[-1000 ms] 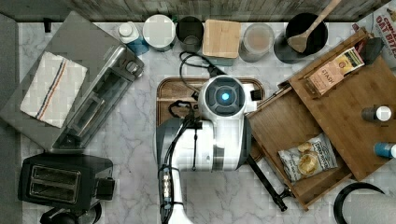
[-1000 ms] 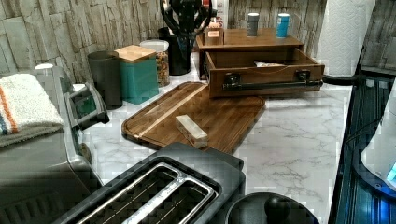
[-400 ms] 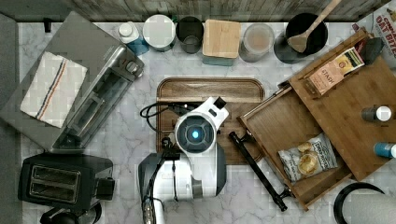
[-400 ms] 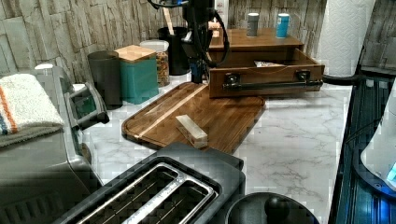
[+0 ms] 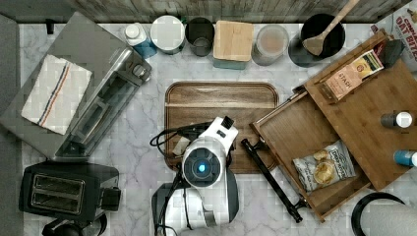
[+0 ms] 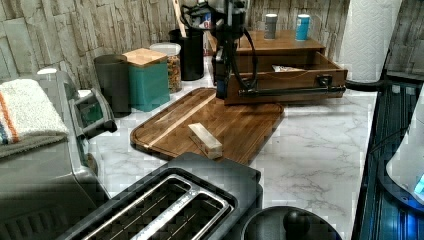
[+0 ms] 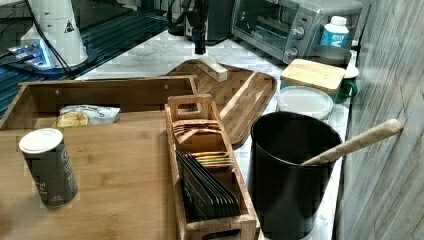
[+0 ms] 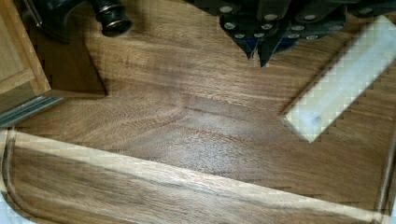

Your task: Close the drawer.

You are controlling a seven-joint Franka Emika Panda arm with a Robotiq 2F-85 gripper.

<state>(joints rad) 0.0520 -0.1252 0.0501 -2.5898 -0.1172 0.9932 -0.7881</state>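
- Drawer (image 5: 314, 157) pulled well out of the bamboo box (image 5: 378, 123), beside the fingers (image 8: 258, 44) on the top view's right, its corner overlapping the serving tray (image 5: 221, 98).
- Long axis running diagonally in the top view, from upper left near the tray down to lower right; open front facing the top view's lower left.
- Black bar handle (image 5: 270, 179) along that front, parallel to the long axis, its nearer end just beside the fingers and apart from them.
- Snack bag (image 5: 324, 164) lying flat on the drawer floor, farther from the fingers than the handle.
- Fingers pressed together, tips meeting and holding nothing, pointing down well above the tray.
- Pale wooden block (image 8: 345, 79) flat on the tray, near the fingers on the side away from the drawer.
- Marble bench (image 6: 320, 150) under tray and box.
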